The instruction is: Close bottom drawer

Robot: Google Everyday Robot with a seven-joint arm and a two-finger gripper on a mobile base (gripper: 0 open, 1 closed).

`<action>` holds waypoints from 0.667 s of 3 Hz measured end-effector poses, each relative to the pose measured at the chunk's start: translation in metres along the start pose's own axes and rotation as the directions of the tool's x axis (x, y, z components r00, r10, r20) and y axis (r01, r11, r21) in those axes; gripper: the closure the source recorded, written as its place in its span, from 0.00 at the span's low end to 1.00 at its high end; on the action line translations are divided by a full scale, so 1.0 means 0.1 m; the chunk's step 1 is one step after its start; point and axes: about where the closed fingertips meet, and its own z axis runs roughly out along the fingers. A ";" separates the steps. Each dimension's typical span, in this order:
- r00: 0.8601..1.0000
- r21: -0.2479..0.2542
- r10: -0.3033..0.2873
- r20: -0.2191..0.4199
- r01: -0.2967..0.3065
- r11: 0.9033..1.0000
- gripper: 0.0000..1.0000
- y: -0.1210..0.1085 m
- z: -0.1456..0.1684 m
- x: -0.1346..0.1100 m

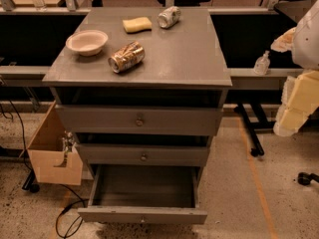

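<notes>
Bottom drawer [142, 215] stands pulled out and needs its front pushed inward. Gripper [297, 106] hangs up-right of it, well apart, no contact. It is open.

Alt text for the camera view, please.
Grey cabinet with its bottom drawer pulled open; the gripper hangs at the right edge, apart from it. On top: a bowl, two cans, a sponge.

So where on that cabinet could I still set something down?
The cabinet top is bare on its right side, right of the brown can and in front of the silver can. The bowl, sponge and cans crowd the left and back. The open bottom drawer looks empty. The gripper hangs right of the cabinet.
</notes>
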 end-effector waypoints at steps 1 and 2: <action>1.000 -0.002 -0.001 0.002 0.001 1.000 0.00 0.01 0.02 0.00; 0.999 -0.035 -0.008 0.036 0.010 0.999 0.00 0.25 0.31 0.00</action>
